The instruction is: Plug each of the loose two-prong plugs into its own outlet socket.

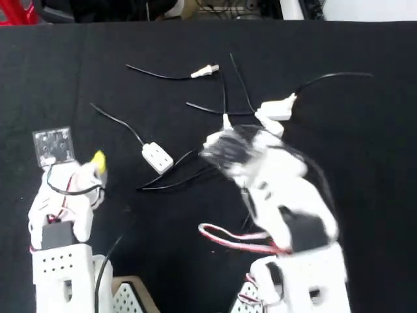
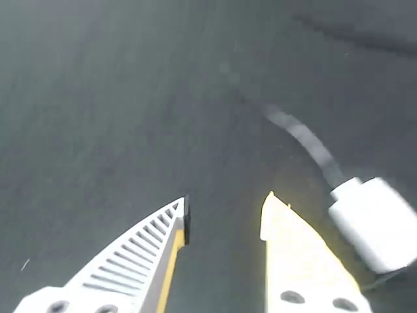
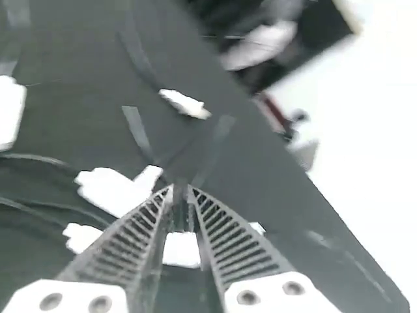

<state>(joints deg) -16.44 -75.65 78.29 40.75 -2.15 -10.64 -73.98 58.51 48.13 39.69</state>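
The left gripper [image 2: 228,199] sits spread, outlet socket [image 1: 157,156] at its 3 o'clock from above; the right gripper [image 3: 181,190] is pressed together. The two-prong plug [image 1: 205,70] looks light, hard-bodied, floppy-corded, so best grab the body.

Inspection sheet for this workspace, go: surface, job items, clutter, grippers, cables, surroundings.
Surface: black cloth over the table.
Job's things: white outlet socket near left arm; second socket farther back; loose plug lying apart from both.
Clutter: none seen.
Grippers: left gripper open beside the outlet socket; right gripper shut, high over white parts.
Cables: black leads strewn on cloth; red-white wires at right arm's base.
Surroundings: dim shapes beyond far edge, too blurred to tell.
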